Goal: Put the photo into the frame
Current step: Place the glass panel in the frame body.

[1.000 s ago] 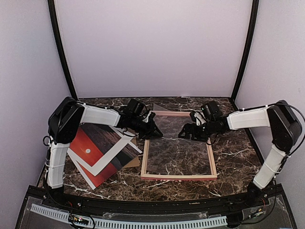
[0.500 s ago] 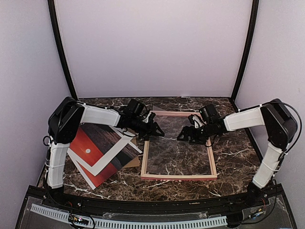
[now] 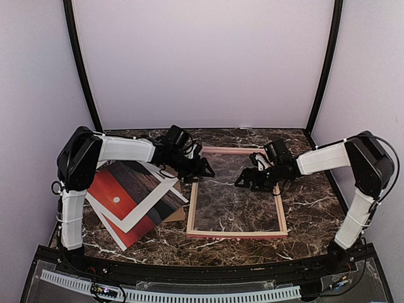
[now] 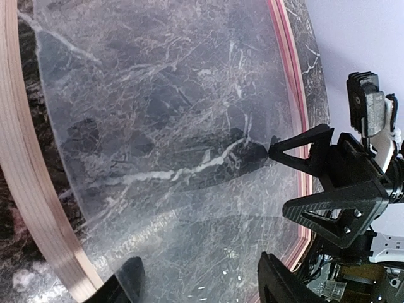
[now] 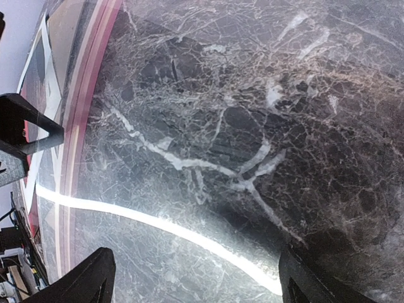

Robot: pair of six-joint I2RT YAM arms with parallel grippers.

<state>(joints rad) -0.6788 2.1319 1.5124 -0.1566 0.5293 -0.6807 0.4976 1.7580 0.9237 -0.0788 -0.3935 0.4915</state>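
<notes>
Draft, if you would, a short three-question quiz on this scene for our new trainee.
1. Multiple choice: where does the photo lie relative to the frame? A. To its left. B. Inside it. C. To its right.
2. True or false: the left gripper and the right gripper both hang over the frame.
3. Fill in the blank: the jaws of both grippers stand ___.

Key: 1 A; 2 true; 3 open.
</notes>
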